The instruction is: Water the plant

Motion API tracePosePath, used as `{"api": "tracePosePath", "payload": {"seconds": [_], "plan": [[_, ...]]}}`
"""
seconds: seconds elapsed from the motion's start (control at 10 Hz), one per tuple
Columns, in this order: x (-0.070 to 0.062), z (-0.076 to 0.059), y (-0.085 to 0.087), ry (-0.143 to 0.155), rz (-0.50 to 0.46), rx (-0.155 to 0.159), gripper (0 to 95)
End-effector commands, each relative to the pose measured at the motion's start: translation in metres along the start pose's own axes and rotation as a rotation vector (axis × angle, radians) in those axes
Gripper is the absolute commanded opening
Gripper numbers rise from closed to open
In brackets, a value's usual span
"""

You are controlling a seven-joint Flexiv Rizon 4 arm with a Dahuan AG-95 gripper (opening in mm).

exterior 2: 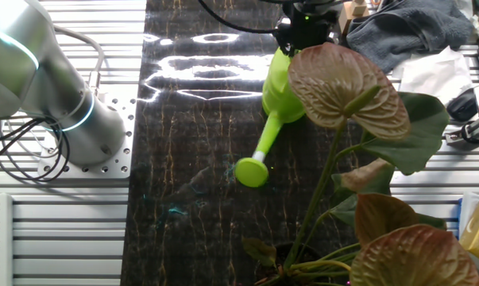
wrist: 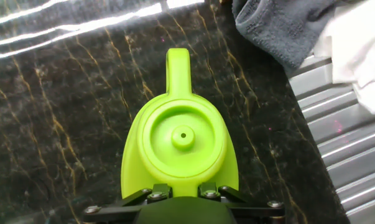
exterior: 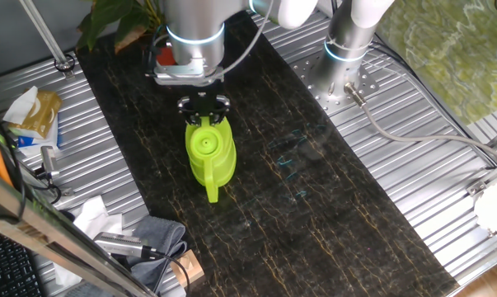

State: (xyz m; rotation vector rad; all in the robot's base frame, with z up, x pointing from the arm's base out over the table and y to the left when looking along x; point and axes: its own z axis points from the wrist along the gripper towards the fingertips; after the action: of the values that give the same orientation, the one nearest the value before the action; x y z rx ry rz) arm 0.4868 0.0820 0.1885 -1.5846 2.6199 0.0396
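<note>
A lime-green watering can stands on the black marbled mat, its handle pointing toward the near edge. In the other fixed view the can has its spout rose low over the mat. My gripper is at the can's spout side. In the hand view the gripper has a finger on each side of the can's green part, opposite the handle. The plant with its orange-red pot stands at the mat's far end behind the arm. Its broad brownish and green leaves fill the right foreground of the other fixed view.
A grey cloth and white tissue lie beside the mat on the can's handle side. A wooden block and packaging sit on the ribbed metal table. The arm's base is bolted beside the mat.
</note>
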Motion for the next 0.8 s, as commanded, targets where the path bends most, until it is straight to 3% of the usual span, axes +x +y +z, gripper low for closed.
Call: {"api": "tracePosePath", "payload": {"seconds": [0.1, 0.4, 0.8], "plan": [[0.0002, -0.0006, 0.0008, 0.014, -0.013, 0.012, 0.0], [0.0002, -0.0006, 0.0008, 0.065, -0.185, 0.057, 0.0], [0.0002, -0.0006, 0.0008, 0.067, -0.331, 0.064, 0.0]]}}
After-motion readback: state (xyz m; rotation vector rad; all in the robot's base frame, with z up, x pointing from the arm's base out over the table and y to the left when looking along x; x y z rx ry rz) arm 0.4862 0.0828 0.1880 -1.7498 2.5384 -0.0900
